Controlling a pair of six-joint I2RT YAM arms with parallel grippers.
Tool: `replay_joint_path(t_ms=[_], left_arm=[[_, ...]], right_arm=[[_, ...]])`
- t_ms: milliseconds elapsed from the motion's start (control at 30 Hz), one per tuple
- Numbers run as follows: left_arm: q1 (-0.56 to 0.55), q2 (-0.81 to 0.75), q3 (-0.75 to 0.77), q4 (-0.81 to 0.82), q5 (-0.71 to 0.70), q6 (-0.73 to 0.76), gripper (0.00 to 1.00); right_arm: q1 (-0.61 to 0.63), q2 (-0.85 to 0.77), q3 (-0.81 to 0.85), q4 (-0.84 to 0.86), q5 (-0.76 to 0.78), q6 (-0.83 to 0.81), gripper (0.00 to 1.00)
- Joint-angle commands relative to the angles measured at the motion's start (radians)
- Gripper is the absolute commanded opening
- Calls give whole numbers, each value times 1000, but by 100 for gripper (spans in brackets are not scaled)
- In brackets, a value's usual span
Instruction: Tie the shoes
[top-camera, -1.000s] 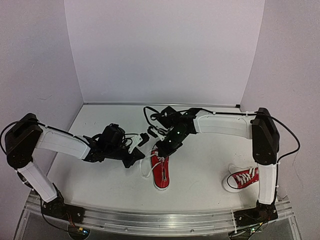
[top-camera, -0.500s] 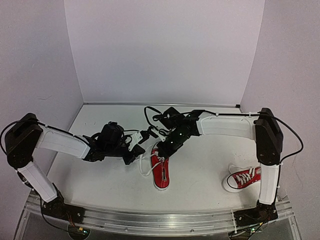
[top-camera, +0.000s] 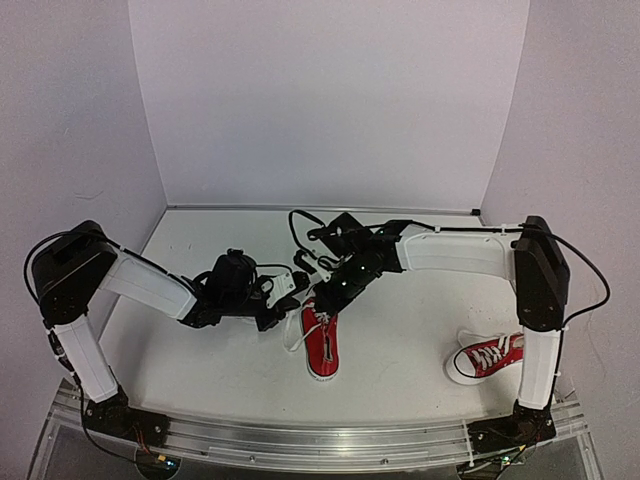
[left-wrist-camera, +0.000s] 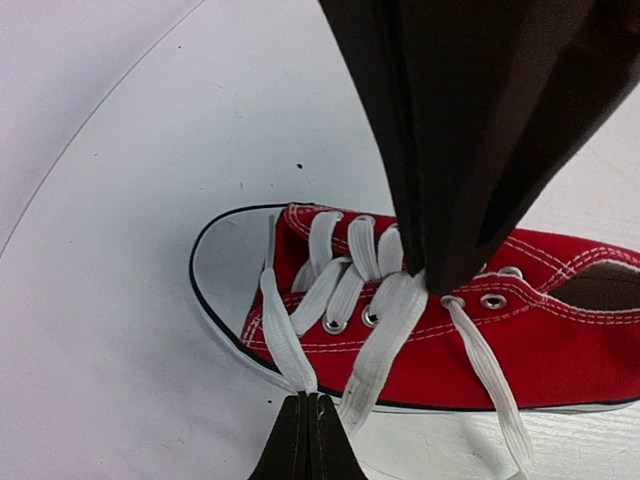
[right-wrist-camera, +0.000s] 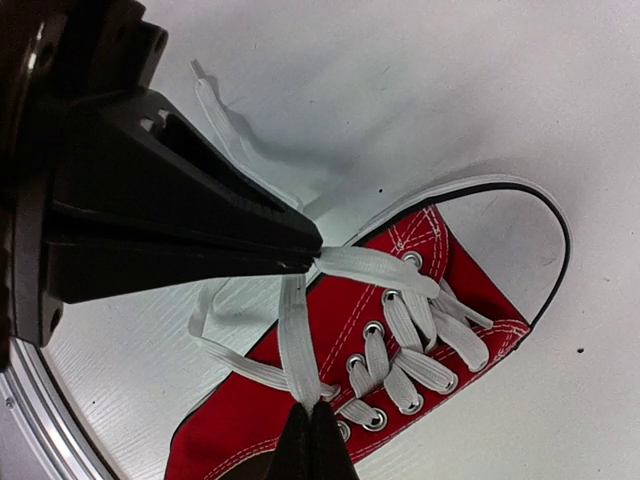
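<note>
One red shoe (top-camera: 321, 347) with a white toe cap lies mid-table, toe towards the back wall. It also shows in the left wrist view (left-wrist-camera: 560, 320) and in the right wrist view (right-wrist-camera: 250, 440). My left gripper (top-camera: 287, 314) is at the shoe's left side, shut on a white lace (left-wrist-camera: 285, 340) at its tips (left-wrist-camera: 308, 400). My right gripper (top-camera: 318, 303) is over the shoe's tongue, shut on the other lace strand (right-wrist-camera: 300, 340) at its tips (right-wrist-camera: 312, 412). The two laces cross between the grippers. The second red shoe (top-camera: 487, 357) lies alone at the right.
The white table (top-camera: 200, 350) has a metal rail (top-camera: 300, 435) along its near edge and walls at the back and sides. A loose lace end (right-wrist-camera: 215, 115) lies on the table beside the shoe. The right arm's base stands next to the second shoe.
My left arm has moved right, closer to the middle shoe, and its gripper now pinches a lace. My right gripper has shifted slightly over the shoe's top.
</note>
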Motion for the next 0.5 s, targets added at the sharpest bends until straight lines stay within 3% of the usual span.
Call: replay_joint_path(t_ms=[0,467], left_arm=[[0,20,7,62,64,70,0],[-43,-66,-4,-66,235,131,0]], right_arm=[[-2,-56,-6,30,-8,-45,0],[-6,-47,-10,34,-19,-49,0]])
